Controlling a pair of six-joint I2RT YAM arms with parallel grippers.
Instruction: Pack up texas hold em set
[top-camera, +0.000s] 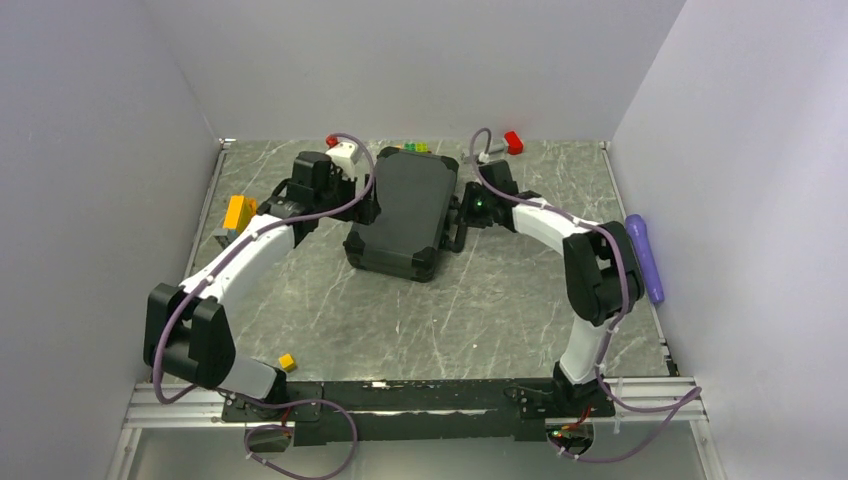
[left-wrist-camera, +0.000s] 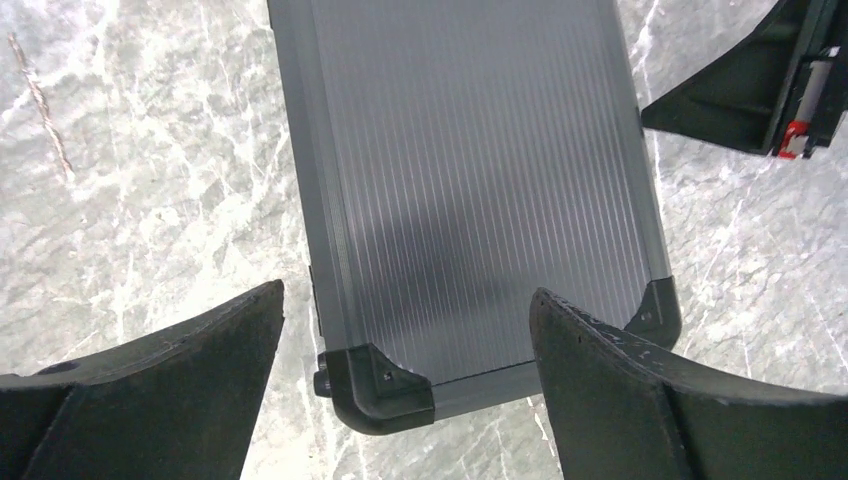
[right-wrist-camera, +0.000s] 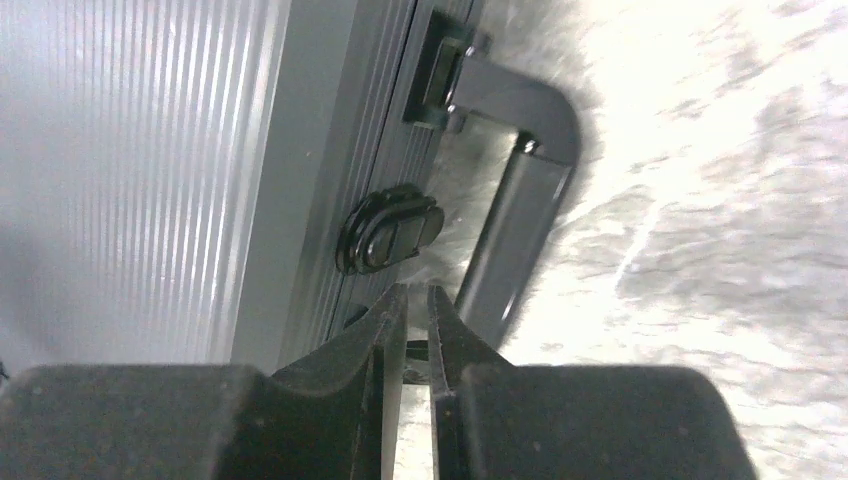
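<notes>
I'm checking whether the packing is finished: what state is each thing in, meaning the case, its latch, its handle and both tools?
briefcase: closed, lying flat.
latch: looks folded flat against the case's side.
handle: free, nothing gripping it.
left tool: wide open, over one end of the lid, holding nothing.
right tool: fingers barely parted, holding nothing, beside the handle.

plain white walls (top-camera: 400, 60) box in a grey marbled tabletop (top-camera: 480, 310) (evenly lit).
</notes>
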